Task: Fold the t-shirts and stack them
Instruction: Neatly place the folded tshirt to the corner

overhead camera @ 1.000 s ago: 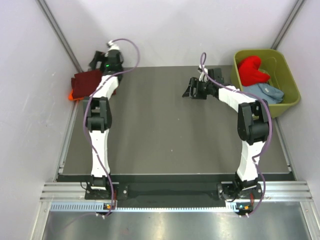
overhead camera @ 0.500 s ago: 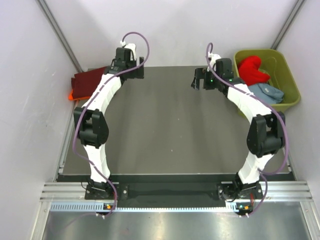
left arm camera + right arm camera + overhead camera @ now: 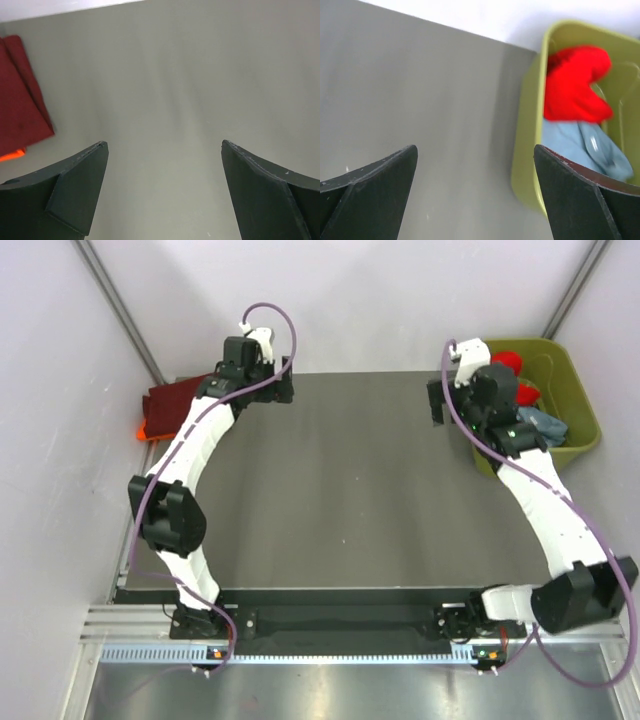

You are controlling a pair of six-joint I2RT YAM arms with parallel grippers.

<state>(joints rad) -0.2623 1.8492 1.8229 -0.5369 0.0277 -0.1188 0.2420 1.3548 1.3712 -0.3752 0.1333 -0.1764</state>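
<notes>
A folded dark maroon t-shirt (image 3: 176, 402) lies on a bright orange t-shirt (image 3: 146, 430) at the table's far left edge. Both show in the left wrist view, maroon (image 3: 20, 100) over orange (image 3: 10, 156). A bright red t-shirt (image 3: 508, 361) and a pale grey-blue t-shirt (image 3: 546, 425) lie crumpled in the olive-green tub (image 3: 580, 390). The right wrist view shows the red one (image 3: 575, 85) above the grey-blue one (image 3: 580, 145). My left gripper (image 3: 280, 392) (image 3: 164, 144) is open and empty, just right of the stack. My right gripper (image 3: 450, 408) (image 3: 475, 147) is open and empty beside the tub's left wall (image 3: 527, 125).
The dark grey table mat (image 3: 340, 490) lies between the arms. Pale walls close in the left, right and back sides. A metal rail (image 3: 350, 625) runs along the near edge by the arm bases.
My left gripper has moved right, off the maroon stack. My right gripper has swung right and back to the tub's left wall. Both stay open and empty.
</notes>
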